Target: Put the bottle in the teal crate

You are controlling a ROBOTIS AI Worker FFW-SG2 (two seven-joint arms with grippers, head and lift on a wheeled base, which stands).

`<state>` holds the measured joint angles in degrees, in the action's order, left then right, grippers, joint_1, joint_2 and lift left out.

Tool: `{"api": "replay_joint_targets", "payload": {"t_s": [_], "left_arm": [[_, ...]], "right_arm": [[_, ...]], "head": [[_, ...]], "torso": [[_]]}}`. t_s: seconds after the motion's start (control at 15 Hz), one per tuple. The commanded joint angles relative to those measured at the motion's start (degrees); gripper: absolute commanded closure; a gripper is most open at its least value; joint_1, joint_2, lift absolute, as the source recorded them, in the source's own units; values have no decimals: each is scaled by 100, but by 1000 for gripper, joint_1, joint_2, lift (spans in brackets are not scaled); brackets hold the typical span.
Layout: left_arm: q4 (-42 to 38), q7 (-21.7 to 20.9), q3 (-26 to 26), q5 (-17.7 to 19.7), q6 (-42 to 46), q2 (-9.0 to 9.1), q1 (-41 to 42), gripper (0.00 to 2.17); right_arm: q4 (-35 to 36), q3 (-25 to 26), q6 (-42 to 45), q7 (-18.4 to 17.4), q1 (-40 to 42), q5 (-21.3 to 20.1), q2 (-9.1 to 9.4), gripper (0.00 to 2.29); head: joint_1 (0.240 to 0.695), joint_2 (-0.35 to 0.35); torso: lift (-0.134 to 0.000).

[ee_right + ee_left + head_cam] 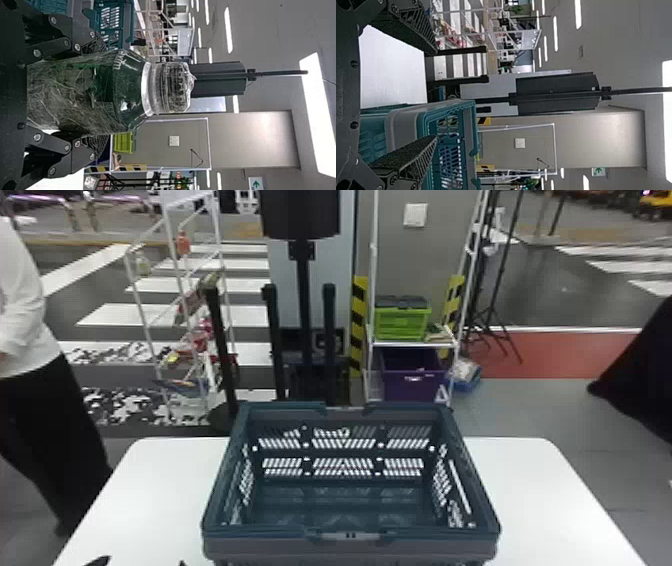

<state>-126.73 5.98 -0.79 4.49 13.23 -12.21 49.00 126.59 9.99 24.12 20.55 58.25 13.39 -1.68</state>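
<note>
The teal crate (pixel 350 540) stands upright on the white table, open at the top, with its slotted inside walls and floor visible. At the head view's bottom left edge, dark tips of my left gripper (pixel 140 562) poke in. In the left wrist view my left gripper (pixel 435 95) is open, its fingers wide apart with nothing held, and the crate (pixel 403 124) lies beyond one finger. In the right wrist view my right gripper (pixel 105 93) is shut on the clear, green-tinted bottle (pixel 130 87), one finger on each side; the crate (pixel 87 18) is beyond it.
The white table (pixel 540 500) extends on both sides of the crate. Behind it are a dark post stand (pixel 302 315), a white rack at the left, and a shelf with a green crate (pixel 402 322) and a purple bin (pixel 412 377). A person stands at the far left.
</note>
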Motion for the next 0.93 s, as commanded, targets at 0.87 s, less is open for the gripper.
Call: {"api": "replay_joint_targets", "payload": {"t_s": [0.87], "left_arm": [[78,0,-1,8,-1,8,-13,137]], "right_arm": [[164,223,-967,2,-666,-47,-43,1949]], "head": [[499,0]], "torso": [[0]]}}
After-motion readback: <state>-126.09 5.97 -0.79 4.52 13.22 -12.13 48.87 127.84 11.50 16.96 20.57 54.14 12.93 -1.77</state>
